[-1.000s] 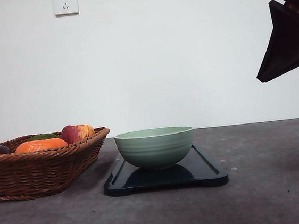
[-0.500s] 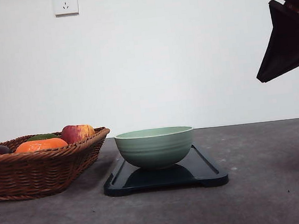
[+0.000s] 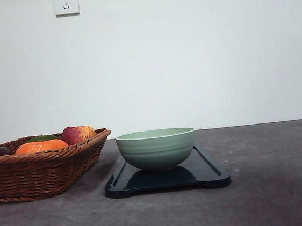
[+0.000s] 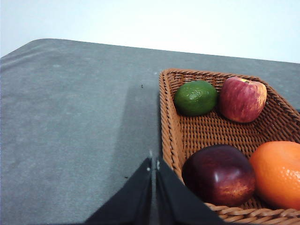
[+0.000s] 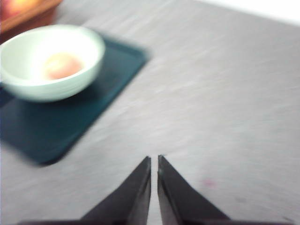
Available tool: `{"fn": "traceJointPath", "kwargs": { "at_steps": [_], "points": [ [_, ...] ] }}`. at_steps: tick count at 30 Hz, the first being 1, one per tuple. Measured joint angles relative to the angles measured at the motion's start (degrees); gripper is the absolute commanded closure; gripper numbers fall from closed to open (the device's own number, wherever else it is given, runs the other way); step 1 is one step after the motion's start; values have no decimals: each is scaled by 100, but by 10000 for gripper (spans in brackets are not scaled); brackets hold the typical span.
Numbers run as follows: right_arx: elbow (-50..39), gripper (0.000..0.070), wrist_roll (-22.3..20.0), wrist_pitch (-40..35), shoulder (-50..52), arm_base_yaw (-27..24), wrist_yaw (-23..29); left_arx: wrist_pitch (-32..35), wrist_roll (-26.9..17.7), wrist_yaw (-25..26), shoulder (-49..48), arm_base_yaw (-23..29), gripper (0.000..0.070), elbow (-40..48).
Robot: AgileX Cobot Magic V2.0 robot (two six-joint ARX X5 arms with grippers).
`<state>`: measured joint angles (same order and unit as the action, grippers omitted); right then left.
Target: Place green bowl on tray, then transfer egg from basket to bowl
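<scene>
The green bowl stands on the dark tray at the table's middle. In the blurred right wrist view the bowl holds a small pale brown egg. The wicker basket sits at the left, holding an apple and an orange fruit. My left gripper is shut and hovers over the table just outside the basket's rim. Shut as well, my right gripper hangs over bare table to the side of the tray.
The basket also holds a green lime, a red-yellow apple, a dark red fruit and an orange. Grey table surrounds the tray. Wall sockets sit high on the white wall.
The right arm, seen at the upper right of the front view in the earlier frames, has left that view. The bowl, tray and basket have not moved.
</scene>
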<state>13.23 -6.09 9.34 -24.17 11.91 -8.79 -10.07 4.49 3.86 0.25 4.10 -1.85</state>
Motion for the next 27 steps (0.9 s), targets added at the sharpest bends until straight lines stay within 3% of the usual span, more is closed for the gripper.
{"fn": "traceJointPath", "kwargs": {
  "at_steps": [8,16,27],
  "points": [
    [-1047,684,74,-323,1549,-570,251,0,0,0,0,0,700,0],
    [-1230,684,210,28,2367,-621,560,0,0,-2,0,0,700,-2],
    [-1230,684,232,16,2396,-628,589,2,0,0,0,0,700,0]
  ]
}}
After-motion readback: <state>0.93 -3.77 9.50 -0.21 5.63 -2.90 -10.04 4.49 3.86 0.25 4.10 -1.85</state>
